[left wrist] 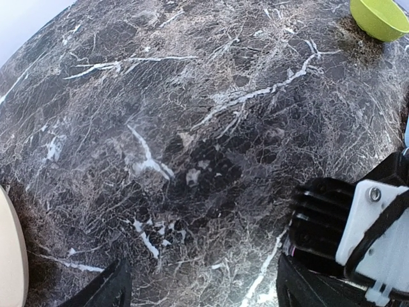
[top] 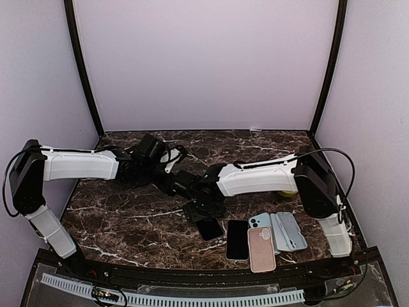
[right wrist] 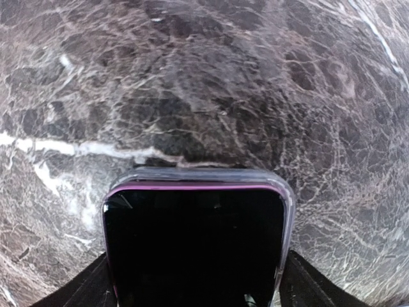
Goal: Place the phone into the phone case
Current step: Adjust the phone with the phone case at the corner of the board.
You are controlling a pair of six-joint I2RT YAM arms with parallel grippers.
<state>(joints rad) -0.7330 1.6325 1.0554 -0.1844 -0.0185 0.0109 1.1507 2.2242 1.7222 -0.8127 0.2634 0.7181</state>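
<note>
Phone look: I am seeing the phone [right wrist: 195, 256] lying face up, its screen black and unlit. A thin purple line is running round the glass, and the translucent rim of a clear case [right wrist: 192, 175] is wrapping its far end and both far corners.

Phone place: It is resting flat on the marble table [top: 128, 224], to the left of the pink case [top: 261, 249] in the overhead view. It is turned a little askew, and a second black phone [top: 237, 240] is lying between the two.

Right gripper: I am holding the right gripper [right wrist: 197, 257] low over the near end of the phone, left of the pink case. Its jaws are standing wide, one dark finger [right wrist: 89, 284] running just beside each long edge. It is looking unclenched. Whether a pad is brushing the clear rim, I cannot tell.

Left gripper: The left gripper [left wrist: 201, 288] is hanging over bare marble, further left of the pink case and further back than the phone. Its fingers are spread wide with nothing between them, so it is gripping nothing.

Spare cases: A light blue case [top: 259, 222] is sitting against the far end of the pink case, and grey-blue cases [top: 289, 231] are lying just to its right.

Bowl: A green bowl [left wrist: 380, 16] is sitting behind the pink case, half hidden by the right arm in the overhead view.
</note>
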